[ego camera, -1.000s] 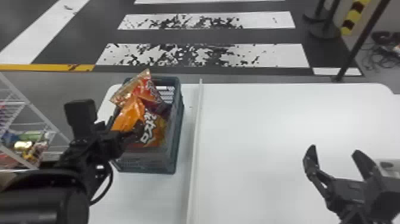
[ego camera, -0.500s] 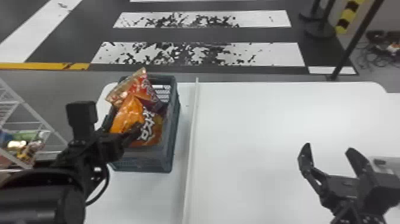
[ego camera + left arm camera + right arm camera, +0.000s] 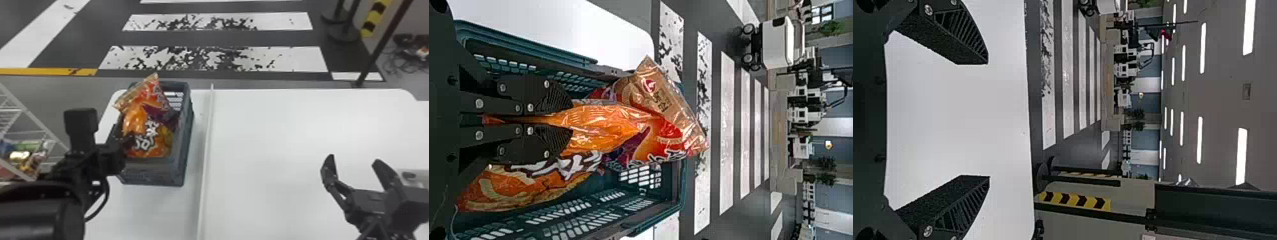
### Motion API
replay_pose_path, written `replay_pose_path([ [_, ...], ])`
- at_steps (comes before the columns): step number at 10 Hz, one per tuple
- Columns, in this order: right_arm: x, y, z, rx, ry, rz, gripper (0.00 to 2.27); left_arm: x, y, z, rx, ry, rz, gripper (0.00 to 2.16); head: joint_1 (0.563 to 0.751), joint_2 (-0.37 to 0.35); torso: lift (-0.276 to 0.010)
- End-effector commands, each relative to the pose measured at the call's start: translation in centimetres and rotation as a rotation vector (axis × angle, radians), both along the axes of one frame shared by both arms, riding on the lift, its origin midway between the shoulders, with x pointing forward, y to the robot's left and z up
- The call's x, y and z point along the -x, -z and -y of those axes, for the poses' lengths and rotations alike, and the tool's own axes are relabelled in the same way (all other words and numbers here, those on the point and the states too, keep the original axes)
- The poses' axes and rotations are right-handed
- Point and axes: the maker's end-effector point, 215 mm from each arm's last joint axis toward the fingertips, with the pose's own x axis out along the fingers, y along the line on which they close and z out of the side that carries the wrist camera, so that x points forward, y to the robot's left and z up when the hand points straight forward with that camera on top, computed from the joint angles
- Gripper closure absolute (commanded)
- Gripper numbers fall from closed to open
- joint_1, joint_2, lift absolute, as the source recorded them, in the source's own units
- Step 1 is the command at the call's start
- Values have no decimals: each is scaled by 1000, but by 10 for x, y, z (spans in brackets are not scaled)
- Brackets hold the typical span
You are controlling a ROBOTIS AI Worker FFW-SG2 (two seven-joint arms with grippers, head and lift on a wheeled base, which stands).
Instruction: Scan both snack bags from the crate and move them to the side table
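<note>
- Now the left gripper (image 3: 129, 139) sits a little further to the robot's left than half a second ago, and more of the white lettering on the orange bag (image 3: 145, 148) shows beside its fingertips.
- Meanwhile the red bag (image 3: 156, 95) keeps its place in the crate, and the right gripper (image 3: 354, 159) looks almost unmoved.
- The crate (image 3: 150, 174) stands on the white table (image 3: 287, 137), left of a pale strip (image 3: 206, 146), and holds both snack bags.
- The orange bag lies at the near end, its face tilted up; the red one leans against it at the far end, its top poking above the rim.
- In the left wrist view, the left gripper (image 3: 571, 120) has its jaws closed on a fold of the orange bag.
- The right gripper is empty above the table, jaws spread wide.
- The bags cover much of the crate's floor, and their lower ends are hidden.
- At the far left, a wire rack (image 3: 30, 116) is cut off by the edge, its goods (image 3: 24, 156) too blurred to tell apart.
- A pale device (image 3: 411, 175) is partly hidden behind the right gripper.
</note>
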Motion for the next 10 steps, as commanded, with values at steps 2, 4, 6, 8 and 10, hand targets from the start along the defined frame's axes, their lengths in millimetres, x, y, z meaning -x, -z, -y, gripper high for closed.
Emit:
replay_pose_path([
  [2, 1, 0, -1, -1, -3, -1, 107, -10, -30, -12, -16, -53, 67, 2142, 695, 101, -75],
  [4, 1, 0, -2, 0, -5, -1, 107, -14, -55, -9, 25, -67, 126, 2142, 695, 115, -75],
  [6, 1, 0, -2, -2, -4, -1, 107, -11, -71, -3, 87, -71, 159, 2142, 695, 111, -75],
  [8, 1, 0, -2, -2, -4, -1, 107, -6, -106, 1, 133, -68, 223, 2142, 695, 104, -75],
  [10, 1, -1, -2, -1, -6, 2, 107, 10, -140, -1, 121, -70, 260, 2142, 695, 100, -75],
])
